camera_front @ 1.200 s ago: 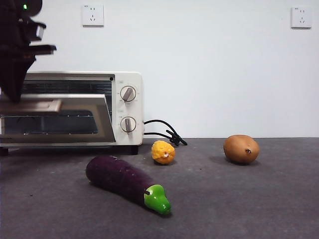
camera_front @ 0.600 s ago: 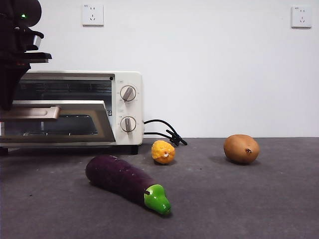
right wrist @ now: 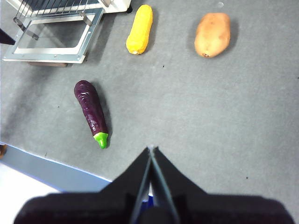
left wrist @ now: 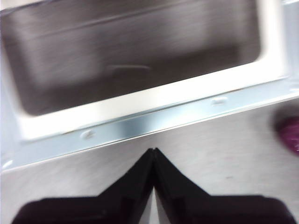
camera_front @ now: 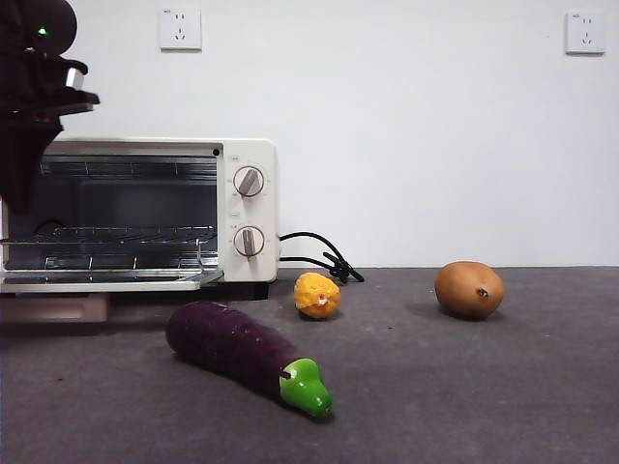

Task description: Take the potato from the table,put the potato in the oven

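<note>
The brown-orange potato (camera_front: 469, 289) lies on the dark grey table (camera_front: 464, 387) at the right, well away from both grippers; the right wrist view shows this potato (right wrist: 212, 34) from high above. The cream-white oven (camera_front: 145, 208) stands at the back left, its glass door (camera_front: 106, 281) lying flat open and the wire rack showing inside. My left gripper (left wrist: 153, 150) is shut and empty, hovering just in front of the open door (left wrist: 140, 56). My right gripper (right wrist: 150, 149) is shut, empty and high over the table's near edge.
A long purple eggplant (camera_front: 242, 353) lies in front of the oven, and a small bumpy yellow fruit (camera_front: 317, 295) sits between oven and potato. The black cord (camera_front: 319, 256) trails behind the fruit. The left arm (camera_front: 34, 97) hangs dark at the upper left.
The oven door has swung down from half open to lying flat, exposing the rack. The left arm has stayed at the upper left, shifting only slightly.
</note>
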`<state>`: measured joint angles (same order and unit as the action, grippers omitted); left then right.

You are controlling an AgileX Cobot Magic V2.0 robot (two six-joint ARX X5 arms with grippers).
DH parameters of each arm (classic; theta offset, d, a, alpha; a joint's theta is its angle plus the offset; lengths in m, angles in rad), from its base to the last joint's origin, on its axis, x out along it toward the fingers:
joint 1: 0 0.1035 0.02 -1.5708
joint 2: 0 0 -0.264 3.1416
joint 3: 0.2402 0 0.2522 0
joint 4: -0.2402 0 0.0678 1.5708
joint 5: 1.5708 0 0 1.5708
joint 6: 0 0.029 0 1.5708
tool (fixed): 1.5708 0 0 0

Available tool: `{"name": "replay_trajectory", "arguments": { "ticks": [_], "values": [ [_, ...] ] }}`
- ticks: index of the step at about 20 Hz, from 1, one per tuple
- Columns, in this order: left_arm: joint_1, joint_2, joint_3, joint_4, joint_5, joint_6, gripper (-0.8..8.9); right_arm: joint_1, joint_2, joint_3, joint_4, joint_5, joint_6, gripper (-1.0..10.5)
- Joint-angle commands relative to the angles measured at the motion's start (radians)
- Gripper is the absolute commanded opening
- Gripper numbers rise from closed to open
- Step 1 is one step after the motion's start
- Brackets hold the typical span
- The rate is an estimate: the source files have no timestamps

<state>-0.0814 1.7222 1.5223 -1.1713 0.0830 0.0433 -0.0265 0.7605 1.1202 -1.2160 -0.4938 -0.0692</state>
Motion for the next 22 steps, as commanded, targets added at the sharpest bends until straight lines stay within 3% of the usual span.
{"name": "replay_trajectory", "arguments": {
  "ticks": [1, 3, 6, 9, 11, 13, 15, 17, 19, 22],
  "values": [
    [0.002, 0.005, -0.004, 0.019, 0.063, 0.033, -0.06, 0.001, 0.031, 0.005, 0.018, 0.002, -0.013, 0.1],
    [0.002, -0.024, -0.004, 0.037, 0.130, 0.039, -0.06, 0.001, 0.079, 0.005, 0.039, -0.010, -0.001, 0.6],
    [0.002, -0.103, -0.004, 0.059, 0.209, 0.039, -0.06, 0.002, 0.154, 0.005, 0.120, -0.070, 0.084, 3.4],
    [0.002, -0.222, -0.004, 0.061, 0.235, 0.039, -0.05, 0.040, 0.225, 0.006, 0.267, -0.074, 0.163, 5.9],
    [0.001, -0.313, -0.004, 0.056, 0.235, 0.038, -0.05, 0.074, 0.277, 0.025, 0.335, -0.057, 0.199, 6.1],
    [0.001, -0.418, -0.004, 0.055, 0.235, 0.039, -0.05, 0.119, 0.348, 0.074, 0.345, 0.021, 0.196, 6.1],
    [0.002, -0.517, -0.004, 0.059, 0.235, 0.038, -0.05, 0.178, 0.438, 0.147, 0.318, 0.163, 0.182, 6.2],
    [0.002, -0.602, -0.004, 0.056, 0.234, 0.037, -0.05, 0.220, 0.544, 0.236, 0.256, 0.313, 0.135, 7.6],
    [0.002, -0.671, -0.004, 0.038, 0.235, 0.037, -0.05, 0.258, 0.652, 0.317, 0.211, 0.357, 0.102, 8.2],
    [0.002, -0.746, -0.004, -0.018, 0.235, 0.037, -0.05, 0.298, 0.812, 0.430, 0.165, 0.420, 0.108, 8.2]
  ]
}}
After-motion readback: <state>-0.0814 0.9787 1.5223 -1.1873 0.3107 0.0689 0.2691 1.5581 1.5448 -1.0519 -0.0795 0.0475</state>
